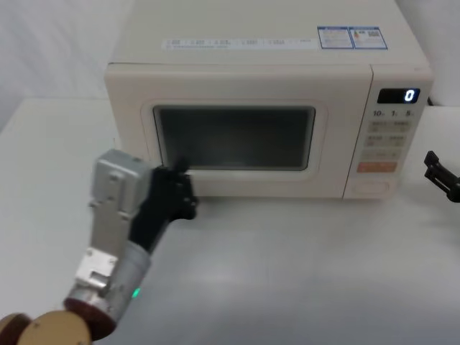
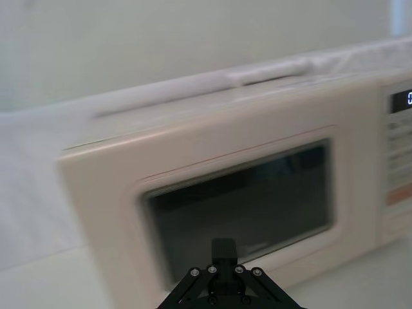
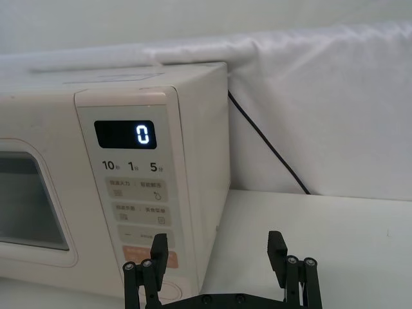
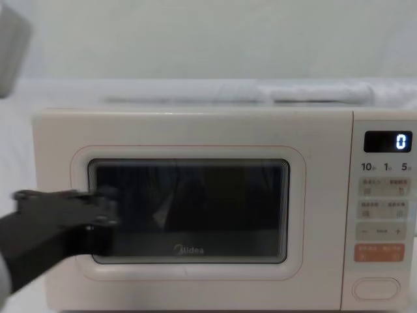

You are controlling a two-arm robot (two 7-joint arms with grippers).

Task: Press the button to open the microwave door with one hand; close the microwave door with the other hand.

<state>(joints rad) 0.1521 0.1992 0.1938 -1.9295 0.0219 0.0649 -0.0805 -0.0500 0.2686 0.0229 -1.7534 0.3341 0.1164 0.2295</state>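
A lab-like test setup — a lone microwave (image 1: 266, 108) on a white-draped table (image 1: 287, 273), white cloth behind.

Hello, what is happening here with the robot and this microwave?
The robot works at a cream microwave on a white table. The microwave door looks shut and the display shows 0. The left gripper is at the lower left part of the door, in front of its dark window; whether it touches the door is hard to tell. The right gripper, open, hangs to the right of the control panel, close to the button but not on it.
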